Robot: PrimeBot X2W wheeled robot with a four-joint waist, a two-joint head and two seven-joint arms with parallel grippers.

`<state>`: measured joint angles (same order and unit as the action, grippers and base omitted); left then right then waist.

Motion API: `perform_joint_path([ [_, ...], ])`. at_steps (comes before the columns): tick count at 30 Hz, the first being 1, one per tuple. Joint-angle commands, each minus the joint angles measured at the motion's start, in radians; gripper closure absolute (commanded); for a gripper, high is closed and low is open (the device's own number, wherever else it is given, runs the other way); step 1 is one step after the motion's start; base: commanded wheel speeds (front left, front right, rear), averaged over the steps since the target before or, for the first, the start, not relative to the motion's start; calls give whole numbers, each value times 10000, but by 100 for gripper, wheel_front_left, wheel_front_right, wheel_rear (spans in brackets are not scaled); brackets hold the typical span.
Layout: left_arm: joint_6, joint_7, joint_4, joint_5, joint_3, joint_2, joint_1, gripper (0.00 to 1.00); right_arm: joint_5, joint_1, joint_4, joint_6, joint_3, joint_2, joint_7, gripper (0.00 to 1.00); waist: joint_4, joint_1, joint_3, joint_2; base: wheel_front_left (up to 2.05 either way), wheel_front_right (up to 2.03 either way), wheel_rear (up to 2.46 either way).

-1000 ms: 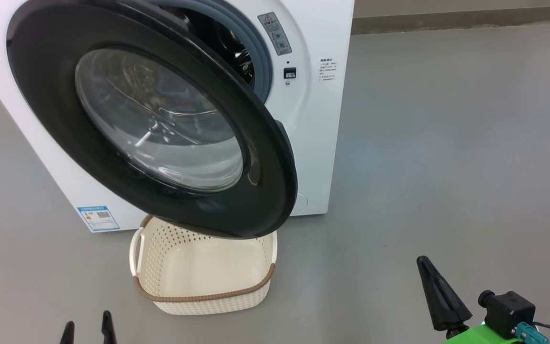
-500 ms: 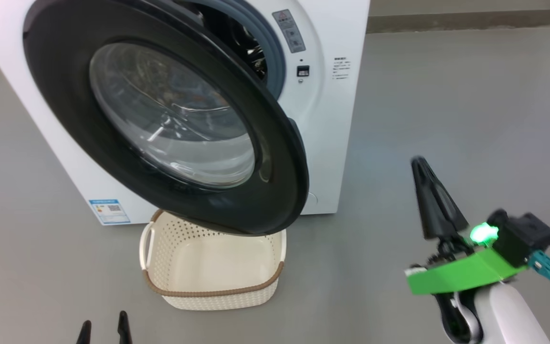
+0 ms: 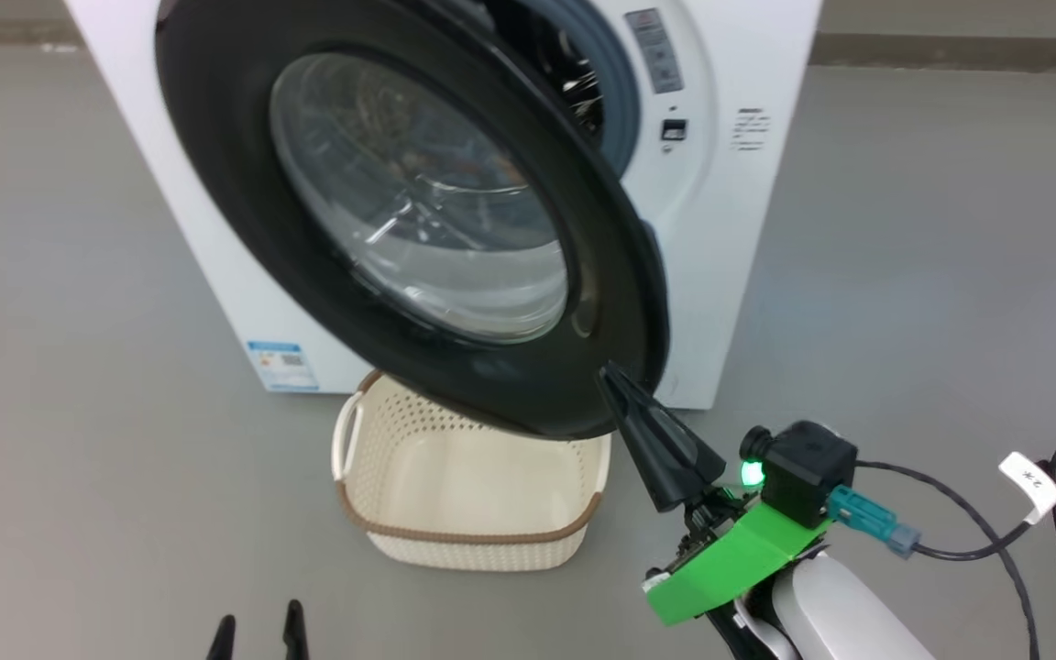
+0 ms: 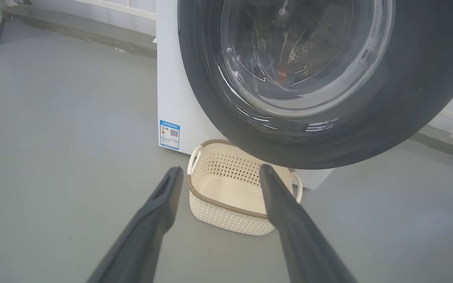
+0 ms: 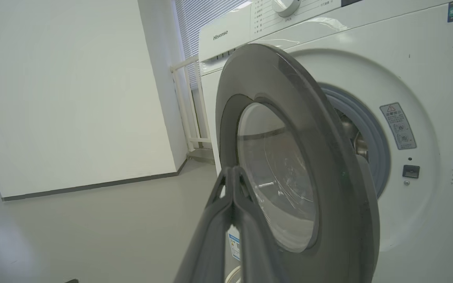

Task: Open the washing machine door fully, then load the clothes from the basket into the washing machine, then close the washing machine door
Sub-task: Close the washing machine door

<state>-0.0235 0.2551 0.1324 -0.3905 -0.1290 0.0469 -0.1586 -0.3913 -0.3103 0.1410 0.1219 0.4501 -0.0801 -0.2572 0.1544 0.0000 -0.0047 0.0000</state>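
The white washing machine (image 3: 739, 229) stands on the floor with its door (image 3: 244, 183) swung partly open, black rim and glass bowl facing me. Below the door sits the cream basket (image 3: 468, 495), nothing lying in it. The clothes show as a faint orange-brown patch (image 4: 282, 73) through the glass, inside the drum. My right gripper (image 3: 606, 370) is shut, empty, its tip right at the door's lower right rim; in the right wrist view the right gripper (image 5: 232, 169) points at the door (image 5: 289, 86). My left gripper (image 4: 221, 168) hangs open, short of the basket (image 4: 226, 212).
Grey floor surrounds the machine. A blue label sticker (image 3: 282, 365) marks its lower left front. A black cable with a white tag (image 3: 1028, 477) trails from my right wrist. A white wall (image 5: 73, 98) and white railing (image 5: 185, 106) stand left of the machine.
The head camera has turned, shifting the picture to the right. My shut right gripper has risen from the lower right and swung left up to the door's lower rim. The left gripper stays open.
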Motion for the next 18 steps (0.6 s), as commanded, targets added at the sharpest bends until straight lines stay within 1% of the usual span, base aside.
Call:
perform_joint_path([
  [1, -74, 66, -238, -74, 211, 34, 522, 0, -166, -350, -105, 88, 217, 80, -46, 100, 401, 0, 390, 0, 0, 0, 0],
  [7, -197, 66, -431, -374, -439, 34, 976, 0, -143, -802, 563, 88, 139, -169, -46, 100, 978, 0, 1427, 0, 0, 0, 0],
  [15, -374, 66, -608, -797, -976, 34, 1893, 0, -8, -1707, 531, 88, -35, -740, -46, 100, 1448, 0, 2939, 0, 0, 0, 0],
  [18, -398, 66, -561, -850, -962, 34, 2087, 0, -30, -1924, 524, 88, -103, -867, -46, 100, 1461, 0, 3109, 0, 0, 0, 0],
])
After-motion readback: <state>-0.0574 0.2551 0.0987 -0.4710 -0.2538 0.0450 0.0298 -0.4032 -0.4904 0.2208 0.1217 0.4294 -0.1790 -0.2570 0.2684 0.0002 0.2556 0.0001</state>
